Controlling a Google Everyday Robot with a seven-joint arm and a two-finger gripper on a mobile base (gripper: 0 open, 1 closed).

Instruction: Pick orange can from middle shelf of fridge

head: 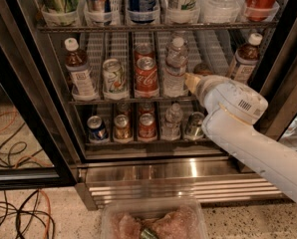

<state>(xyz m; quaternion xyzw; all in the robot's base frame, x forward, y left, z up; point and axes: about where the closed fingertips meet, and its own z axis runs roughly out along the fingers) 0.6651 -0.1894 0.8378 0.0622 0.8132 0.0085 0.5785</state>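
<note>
Tool is in at the middle shelf of the fridge, tip just beside the water bottle; apart or together, cannot tell. Orange can sits at 1 o'clock of the tip, mostly hidden. Probably upright, long axis 12–6, top up. Go in level, grip the body mid-height, and don't nudge the bottle at 10 o'clock.

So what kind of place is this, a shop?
Probably a shop or office snack corner; I can't tell which. A big drinks fridge holds wire racks of drinks, like the red Coca-Cola can, cables lie on the speckled floor, and the robot's pincer is at the middle shelf.
</note>
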